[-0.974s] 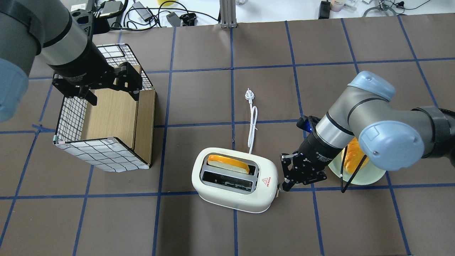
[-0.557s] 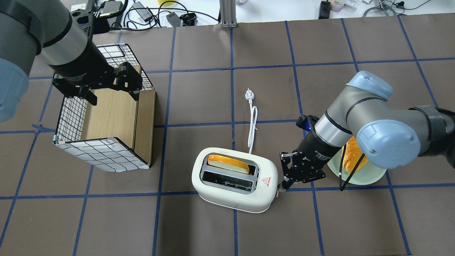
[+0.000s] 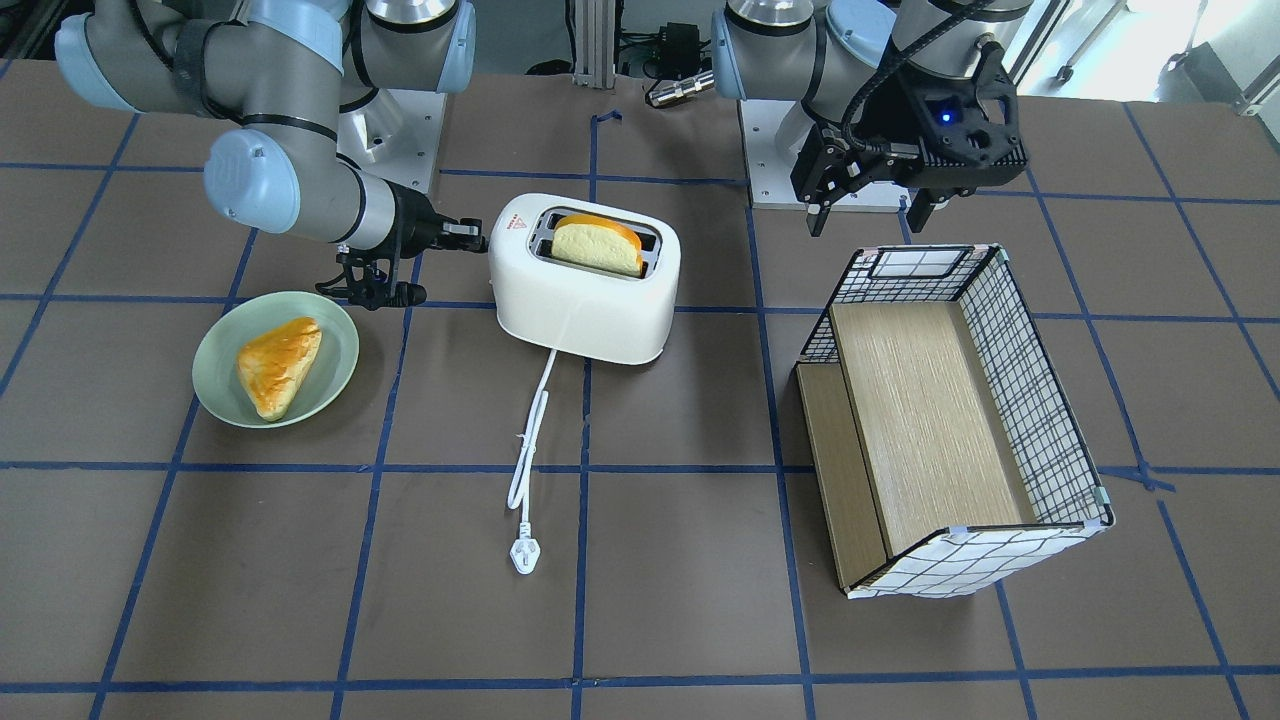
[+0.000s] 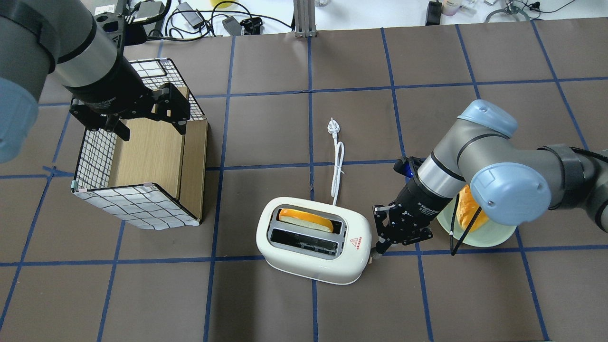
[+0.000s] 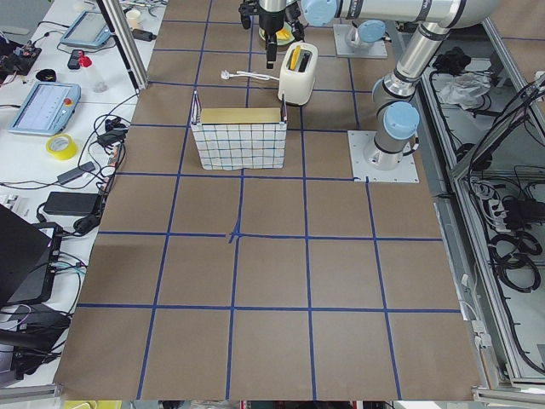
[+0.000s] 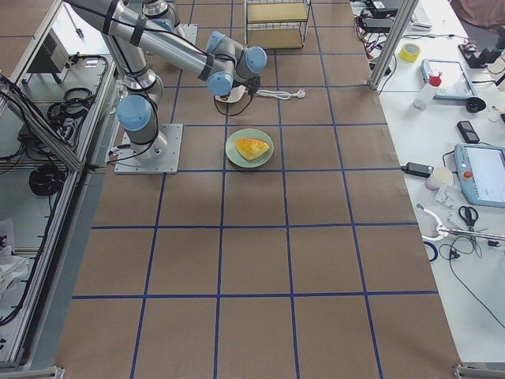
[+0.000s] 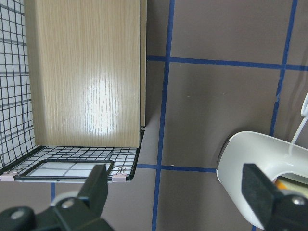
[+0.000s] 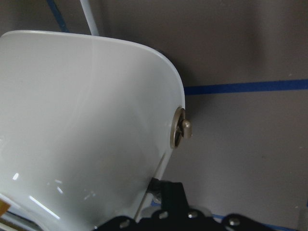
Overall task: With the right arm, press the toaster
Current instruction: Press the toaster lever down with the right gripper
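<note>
The white two-slot toaster (image 4: 313, 259) stands at the table's middle front, and it also shows in the front-facing view (image 3: 585, 300) and the right wrist view (image 8: 86, 120). A bread slice (image 4: 304, 219) stands in its far slot. My right gripper (image 4: 379, 247) is shut, and its tip touches the toaster's right end by the small grey lever (image 4: 373, 257). In the right wrist view a grey round knob (image 8: 183, 131) sits on that end, above the black fingertips (image 8: 169, 190). My left gripper (image 4: 149, 126) is open and empty over the wire basket (image 4: 142, 202).
The toaster's white cord (image 4: 337, 166) and plug (image 4: 332, 127) lie behind it. A green plate (image 4: 494, 236) with a bread piece (image 3: 275, 365) sits under my right forearm. The wire basket with wooden boards (image 3: 1000, 545) lies on its side at the left.
My right arm's elbow has shifted a little left and toward the toaster, with the fingertip staying at the toaster's end. The toaster, bread and left arm have not moved.
</note>
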